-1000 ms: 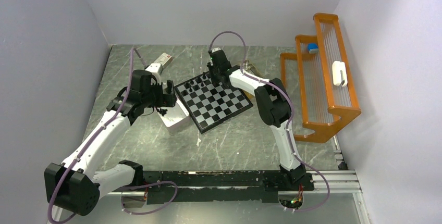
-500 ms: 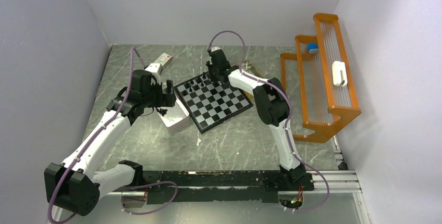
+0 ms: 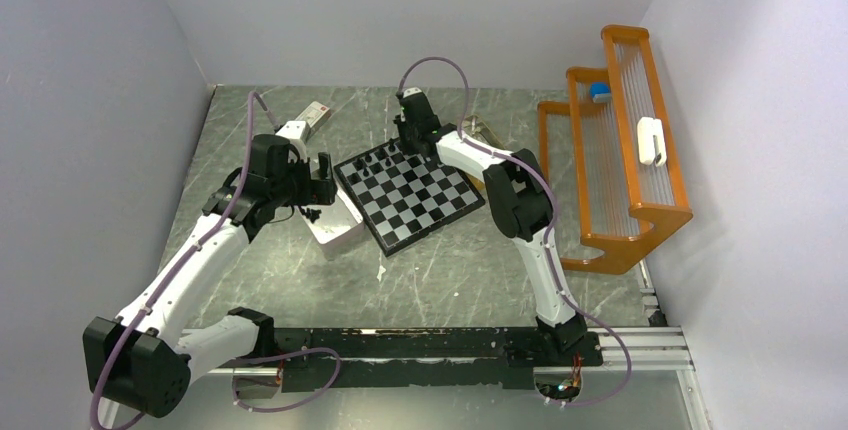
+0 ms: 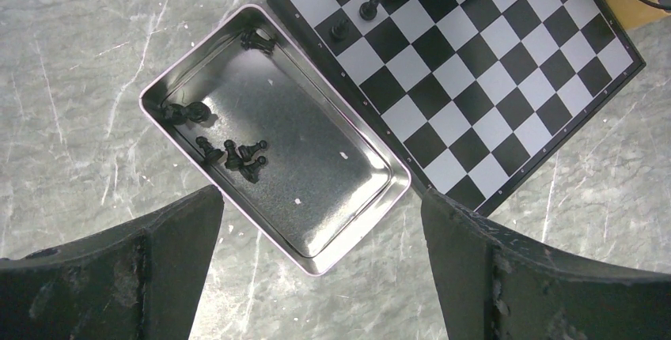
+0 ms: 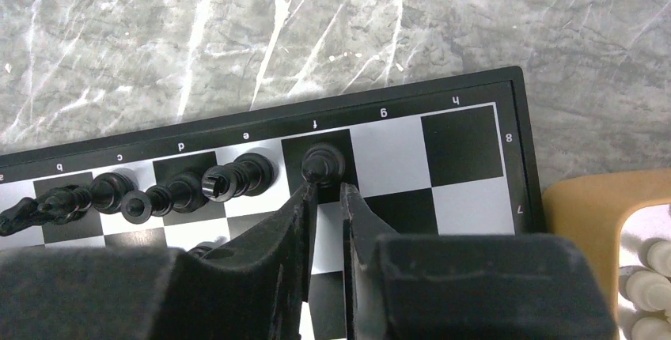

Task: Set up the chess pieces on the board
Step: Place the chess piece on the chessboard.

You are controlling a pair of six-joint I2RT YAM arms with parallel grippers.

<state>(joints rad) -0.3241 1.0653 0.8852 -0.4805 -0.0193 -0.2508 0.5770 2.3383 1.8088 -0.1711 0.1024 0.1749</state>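
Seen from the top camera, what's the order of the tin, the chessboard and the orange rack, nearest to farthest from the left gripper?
1. The tin, directly below the left gripper.
2. The board, just to the right, alongside the tin.
3. The rack, far right, against the wall.

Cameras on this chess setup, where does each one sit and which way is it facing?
Top external: high behind the left arm and right arm, facing down onto the table; board and orange rack show too.
Left wrist: above the metal tin, looking down; open left gripper frames the bottom.
Right wrist: low over the board's edge, looking past the right gripper at a black piece on f8.
Shared: all three show the board.
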